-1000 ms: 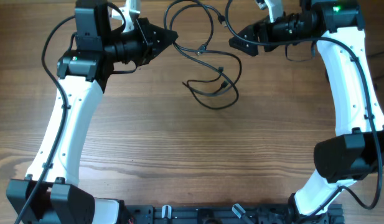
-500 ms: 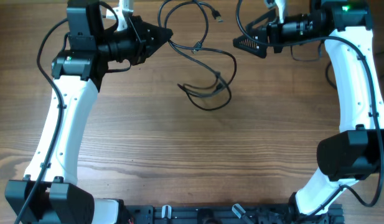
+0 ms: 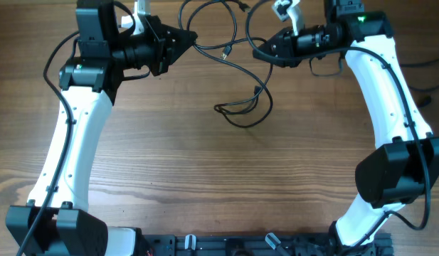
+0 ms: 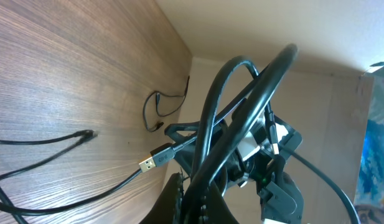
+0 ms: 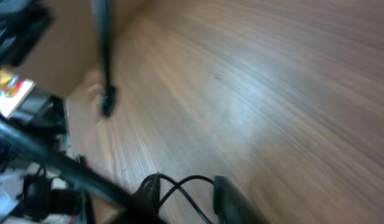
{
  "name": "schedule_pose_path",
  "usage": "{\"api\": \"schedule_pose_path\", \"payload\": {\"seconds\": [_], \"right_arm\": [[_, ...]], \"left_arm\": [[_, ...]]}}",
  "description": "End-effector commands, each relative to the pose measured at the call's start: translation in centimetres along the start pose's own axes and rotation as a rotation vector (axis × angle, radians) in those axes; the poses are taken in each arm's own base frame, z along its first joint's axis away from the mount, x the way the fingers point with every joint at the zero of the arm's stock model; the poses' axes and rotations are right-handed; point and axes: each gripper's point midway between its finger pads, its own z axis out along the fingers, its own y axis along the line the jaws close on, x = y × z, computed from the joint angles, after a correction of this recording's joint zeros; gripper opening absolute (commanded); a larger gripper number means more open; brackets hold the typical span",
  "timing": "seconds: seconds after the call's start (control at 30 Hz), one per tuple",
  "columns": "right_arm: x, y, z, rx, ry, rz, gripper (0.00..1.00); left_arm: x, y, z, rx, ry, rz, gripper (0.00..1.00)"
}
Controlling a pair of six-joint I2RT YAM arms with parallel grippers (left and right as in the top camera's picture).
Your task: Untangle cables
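The cables [image 3: 240, 108] are thin black cords that loop from the table's far edge down to a bunch at mid-table. My left gripper [image 3: 192, 37] is shut on several strands near the far edge. In the left wrist view the gripper [image 4: 193, 202] pinches a cable loop [image 4: 241, 106], and a gold USB plug [image 4: 148, 165] hangs beside it. My right gripper [image 3: 258, 51] is at the strands on the other side. In the right wrist view its gripper [image 5: 188, 196] has narrowed around a thin cable loop [image 5: 187, 182], with a gap still showing between the fingers [image 5: 228, 198].
A small black plug [image 5: 107, 102] on its cord hangs in the air near the table's far edge. The right arm's own thick wire [image 3: 326, 67] hangs behind its wrist. Bare wooden tabletop [image 3: 219, 178] lies in front of the cable bunch.
My right gripper has moved left to the cables and its jaws have narrowed from wide open. The cable bunch has shifted slightly. The left gripper has kept its hold.
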Motion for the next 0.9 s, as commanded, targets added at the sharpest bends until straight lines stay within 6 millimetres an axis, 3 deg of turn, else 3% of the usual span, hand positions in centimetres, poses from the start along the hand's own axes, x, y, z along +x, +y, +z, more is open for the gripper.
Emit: {"api": "schedule_pose_path", "payload": {"seconds": [0.0,0.07,0.1,0.17,0.23,0.33,0.4,0.5,0.57,0.63,0.67,0.77,0.87], "right_arm": [[-0.1,-3.0,0.0,0.145,-0.002,0.204,0.08],[-1.4,-2.5,-1.1,0.185,-0.048,0.2,0.05],[-2.5,-1.6,-3.1,0.254,-0.085,0.173,0.04],[-2.8,-0.4,-5.3,0.333,-0.112,0.195,0.04],[-2.4,1.0,-6.4,0.345,-0.108,0.197,0.04],[-1.3,2.7,-5.5,0.323,-0.057,0.217,0.04],[-0.9,2.6,-4.6,0.393,-0.034,0.238,0.04],[-1.3,3.2,-3.3,0.441,-0.041,0.263,0.04],[-1.8,3.1,-3.4,0.439,-0.075,0.307,0.04],[-2.1,3.4,-3.3,0.422,-0.084,0.306,0.04],[-2.2,3.8,-3.1,0.392,-0.084,0.305,0.04],[-1.9,3.8,-3.1,0.393,-0.069,0.292,0.04],[-1.7,3.8,-3.1,0.394,-0.059,0.297,0.04]], "left_arm": [[-0.4,-0.4,-0.3,0.003,-0.026,-0.005,0.05],[-1.1,0.0,-0.4,-0.021,-0.072,-0.005,0.27],[-2.0,1.1,-0.5,-0.068,-0.129,-0.027,0.47],[-2.9,2.8,-0.8,-0.145,-0.196,-0.05,0.71],[-3.3,3.9,-1.1,-0.198,-0.227,-0.027,0.76],[-3.5,6.1,-1.8,-0.308,-0.258,0.016,0.77],[-2.9,6.4,-1.5,-0.331,-0.222,0.102,0.71],[-0.7,6.2,0.5,-0.346,-0.138,0.241,0.68],[1.4,7.1,2.4,-0.376,-0.049,0.311,0.67],[2.9,8.5,4.3,-0.41,0.028,0.347,0.65],[3.9,10.6,6.3,-0.462,0.095,0.391,0.65],[4.1,14.4,8.2,-0.558,0.148,0.375,0.62],[4.1,16.7,9.1,-0.593,0.199,0.392,0.61]]}}
